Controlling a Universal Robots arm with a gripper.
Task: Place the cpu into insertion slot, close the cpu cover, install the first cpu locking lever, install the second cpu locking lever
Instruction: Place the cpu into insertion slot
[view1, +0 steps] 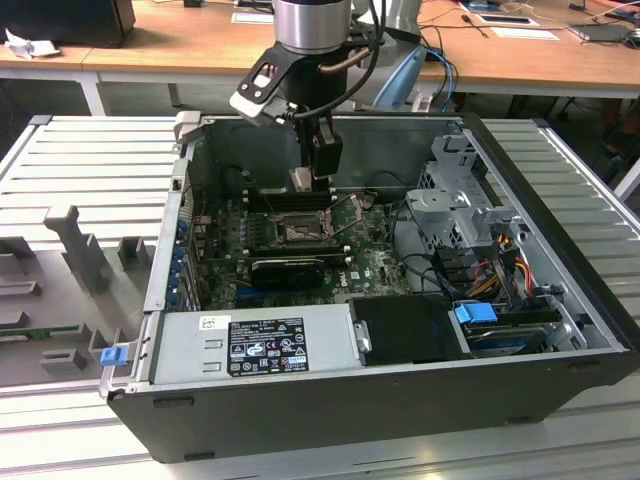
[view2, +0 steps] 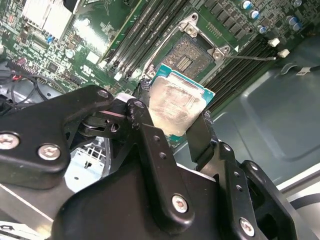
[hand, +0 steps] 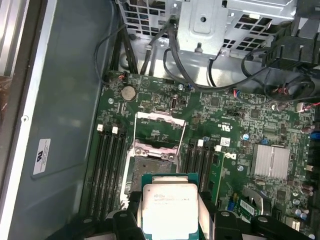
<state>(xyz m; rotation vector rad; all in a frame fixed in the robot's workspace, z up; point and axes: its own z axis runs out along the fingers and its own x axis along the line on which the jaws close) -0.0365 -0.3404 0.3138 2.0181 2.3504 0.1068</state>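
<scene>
Placement under way: cpu (view2: 177, 107) held above slot (view2: 192, 55)

Pincer (view2: 172, 125) is clamped on the cpu, one finger against each of two opposite edges. That grip, as I read it, keeps the silver top face and the contacts underneath free of touch. In the exterior view the pincer (view1: 315, 178) hangs inside the open case (view1: 520, 390), with the cpu well clear of the board (view1: 370, 265). From that height it could come straight down rather than slide across the socket. In both wrist views the cpu (hand: 170, 207) sits near the slot and apart from it; whether it is squarely over it I cannot tell. The slot (hand: 150, 167) lies bare because the cover (hand: 160, 116) is swung back on its hinge, on the side away from the cpu. A thin lever (view2: 250, 57) juts out beside the slot, seemingly unlatched, which is what lets the cover stand open. The case lies on its side on a ribbed grey surface (view1: 80, 160), turning the board face-up to the arm.
</scene>
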